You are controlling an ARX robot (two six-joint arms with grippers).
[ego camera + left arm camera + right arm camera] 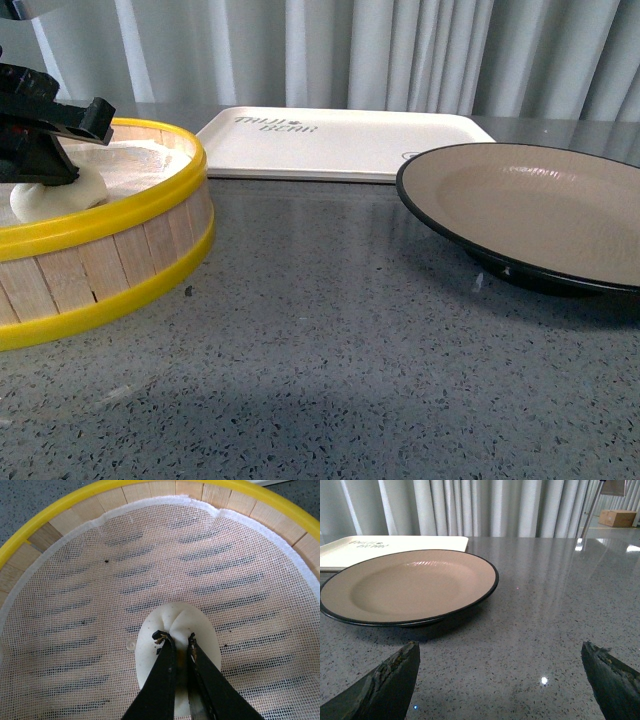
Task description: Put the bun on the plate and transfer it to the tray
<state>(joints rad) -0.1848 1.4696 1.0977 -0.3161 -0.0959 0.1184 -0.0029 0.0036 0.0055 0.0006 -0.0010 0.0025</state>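
The white bun (55,197) lies inside the yellow-rimmed steamer basket (150,250) at the left. My left gripper (40,160) is shut on the bun (205,630), its black fingers (162,660) pinching the pleated top over the mesh liner. The beige plate (540,205) with a black rim stands empty at the right and also shows in the right wrist view (405,585). The cream-white tray (340,140) lies behind, empty. My right gripper (500,652) is open over the bare counter in front of the plate; it is out of the front view.
The grey speckled counter (330,350) stretches between basket and plate. Grey curtains (400,50) hang behind the tray. A cardboard box (617,517) sits far off beyond the counter.
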